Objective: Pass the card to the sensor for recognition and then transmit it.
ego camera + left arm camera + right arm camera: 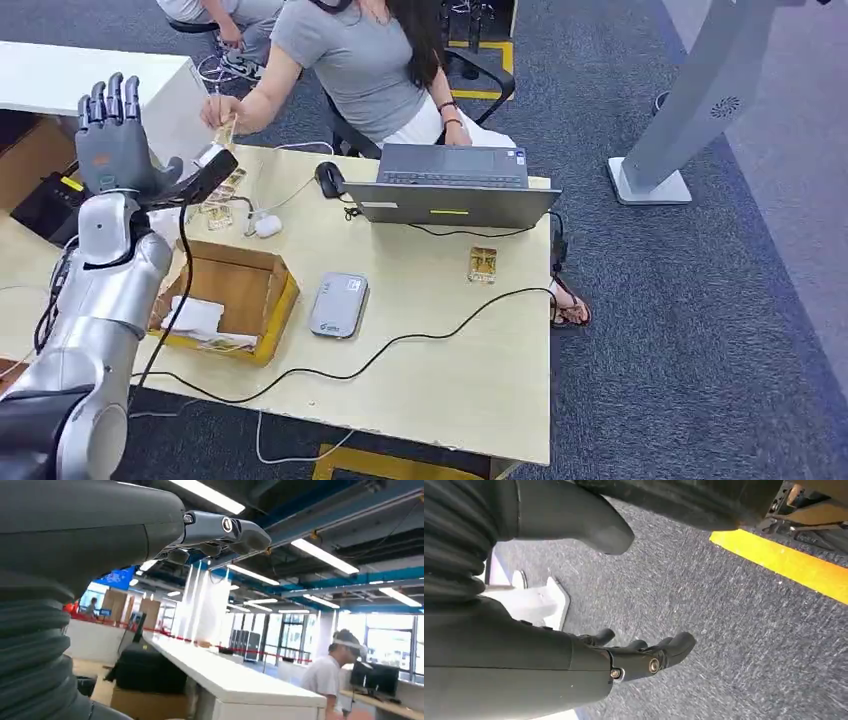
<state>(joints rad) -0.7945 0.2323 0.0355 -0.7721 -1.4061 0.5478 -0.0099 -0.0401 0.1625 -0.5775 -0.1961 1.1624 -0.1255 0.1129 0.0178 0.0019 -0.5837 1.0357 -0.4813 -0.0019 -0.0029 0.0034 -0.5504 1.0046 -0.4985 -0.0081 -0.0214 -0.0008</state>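
Note:
My left hand (115,135) is raised at the table's far left corner, fingers upright and spread, nothing in it. In the left wrist view its fingers (225,530) stick out bare against the ceiling. Just above its thumb, a seated person's hand (218,108) holds a yellowish card (227,130). The grey flat sensor (338,304) lies mid-table. Another card (482,263) lies right of it. My right hand (639,657) hangs over the grey carpet, fingers loosely bent and holding nothing.
An open cardboard box (225,300) sits left of the sensor. A laptop (450,185) and mouse (328,178) are at the far edge before the person. More cards (215,215) lie near my left hand. Black cables (400,345) cross the table.

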